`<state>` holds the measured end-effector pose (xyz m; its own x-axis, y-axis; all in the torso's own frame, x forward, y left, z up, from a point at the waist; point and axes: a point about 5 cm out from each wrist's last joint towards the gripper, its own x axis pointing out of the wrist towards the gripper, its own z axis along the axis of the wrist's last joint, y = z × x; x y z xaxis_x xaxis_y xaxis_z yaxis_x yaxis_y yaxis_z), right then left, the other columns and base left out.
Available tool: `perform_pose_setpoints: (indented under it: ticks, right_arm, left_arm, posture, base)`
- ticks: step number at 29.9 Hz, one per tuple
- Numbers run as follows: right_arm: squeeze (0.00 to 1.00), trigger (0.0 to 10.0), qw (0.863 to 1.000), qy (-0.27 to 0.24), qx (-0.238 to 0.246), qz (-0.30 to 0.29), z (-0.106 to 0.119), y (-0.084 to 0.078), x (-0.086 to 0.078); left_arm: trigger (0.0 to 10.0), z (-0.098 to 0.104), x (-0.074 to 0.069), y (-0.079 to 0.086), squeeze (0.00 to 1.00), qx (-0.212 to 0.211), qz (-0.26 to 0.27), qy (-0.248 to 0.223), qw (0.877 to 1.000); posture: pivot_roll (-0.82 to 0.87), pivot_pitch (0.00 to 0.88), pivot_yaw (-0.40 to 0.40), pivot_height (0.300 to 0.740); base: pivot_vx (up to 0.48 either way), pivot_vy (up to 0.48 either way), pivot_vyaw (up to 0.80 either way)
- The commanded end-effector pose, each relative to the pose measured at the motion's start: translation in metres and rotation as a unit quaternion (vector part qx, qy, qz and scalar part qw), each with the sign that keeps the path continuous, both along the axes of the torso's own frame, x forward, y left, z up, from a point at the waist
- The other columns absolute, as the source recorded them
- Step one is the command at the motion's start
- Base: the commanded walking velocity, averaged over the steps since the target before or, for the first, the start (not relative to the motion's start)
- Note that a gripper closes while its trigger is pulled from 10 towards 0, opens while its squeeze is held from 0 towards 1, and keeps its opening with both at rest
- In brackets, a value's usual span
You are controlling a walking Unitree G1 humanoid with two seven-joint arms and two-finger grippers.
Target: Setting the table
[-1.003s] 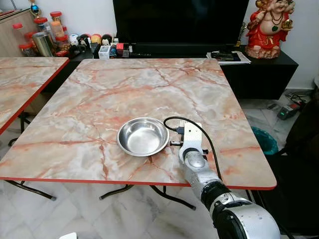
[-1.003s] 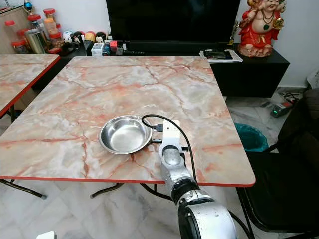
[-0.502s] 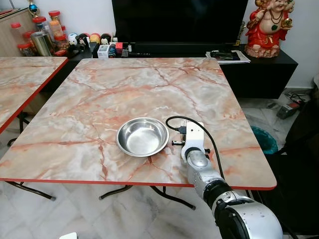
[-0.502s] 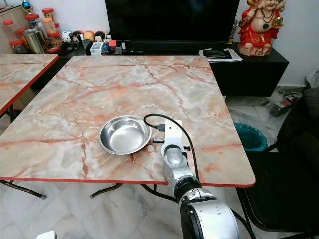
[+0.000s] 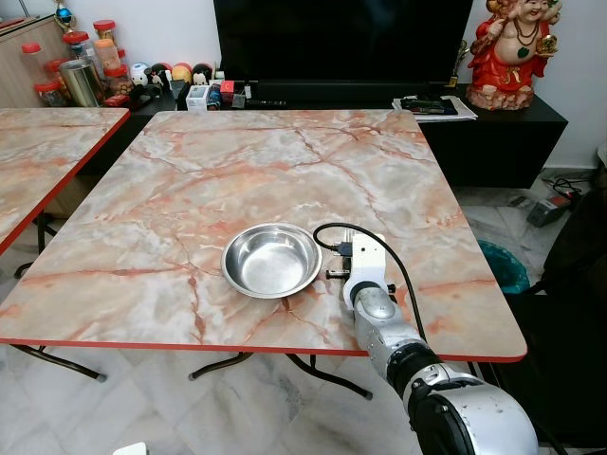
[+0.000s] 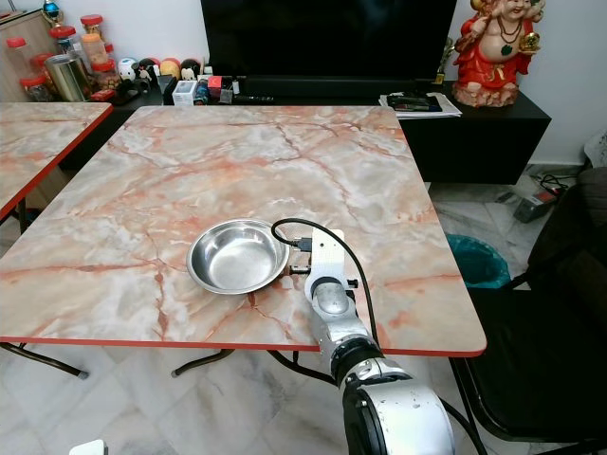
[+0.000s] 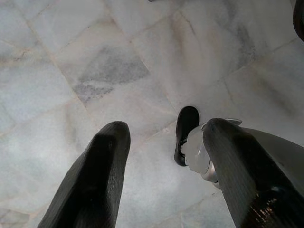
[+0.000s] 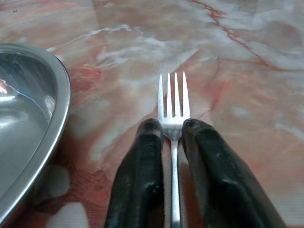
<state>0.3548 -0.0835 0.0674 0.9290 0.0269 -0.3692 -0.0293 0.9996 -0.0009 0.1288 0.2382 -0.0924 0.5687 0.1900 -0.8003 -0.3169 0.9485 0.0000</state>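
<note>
A: Item one, the table?

B: Marble-patterned table (image 5: 237, 171) with a red edge. A second table of the same pattern (image 5: 38, 152) stands to the robot's left, apart from the first.

A: Item two, the dish?

B: Steel bowl (image 5: 271, 260), upright, on the near half of the table, close to the front edge. It also shows at the side of the right wrist view (image 8: 26, 123).

A: Item three, cutlery?

B: One fork (image 8: 173, 102), tines pointing away from the robot, just beside the bowl on its right and not touching it. Whether the tines rest on the tabletop or sit slightly above it cannot be told.

A: Right gripper?

B: Right gripper (image 8: 172, 130) is low over the table, right of the bowl. Its two black fingers (image 8: 142, 166) are on either side of the fork's neck, not clamped on it, with the handle running back between them.

A: Left gripper?

B: Left gripper (image 7: 164, 142) hangs over the pale tiled floor (image 7: 71, 71), fingers spread apart and holding nothing.

A: Background entries?

B: A dark television (image 5: 341, 43) on a low black cabinet (image 5: 493, 133), a red figurine (image 5: 517, 52) at its right end, jars and small items (image 5: 85, 71) at its left end.
</note>
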Motion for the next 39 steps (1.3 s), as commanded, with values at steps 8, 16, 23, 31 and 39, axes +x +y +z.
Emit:
perform_pose_setpoints:
  ticks: [8,16,23,31,39]
  right_arm:
    - [0.41,10.0,1.000,-0.007,0.009,-0.006,0.006,0.000,0.004]
    - [0.00,10.0,0.990,-0.142,0.017,-0.005,0.046,0.002,0.019]
    - [0.00,10.0,0.968,-0.252,0.024,-0.006,0.079,0.001,0.023]
    - [0.00,10.0,0.945,-0.327,0.020,-0.001,0.095,-0.002,0.017]
    - [0.00,10.0,0.942,-0.334,0.025,0.010,0.087,-0.002,0.003]
  left_arm:
    - [10.0,0.001,0.000,0.003,0.00,0.006,0.000,0.000,1.000]
    - [10.0,0.001,0.003,0.001,0.00,0.004,0.000,-0.004,1.000]
    - [10.0,0.002,0.008,-0.002,0.00,0.002,0.003,-0.014,1.000]
    - [10.0,0.006,0.017,-0.004,0.00,0.001,0.008,-0.035,0.999]
    - [10.0,0.008,0.024,-0.006,0.00,0.002,0.009,-0.042,0.999]
  posture:
    - [0.14,0.000,0.008,0.740]
    - [0.13,0.000,0.006,0.740]
    - [0.12,0.000,0.002,0.740]
    - [0.11,0.000,-0.007,0.740]
    - [0.09,0.000,-0.011,0.740]
  base:
    - [0.000,0.000,0.00]
    - [0.000,0.000,0.00]
    - [0.000,0.000,0.00]
    - [0.000,0.000,0.00]
    - [0.000,0.000,0.00]
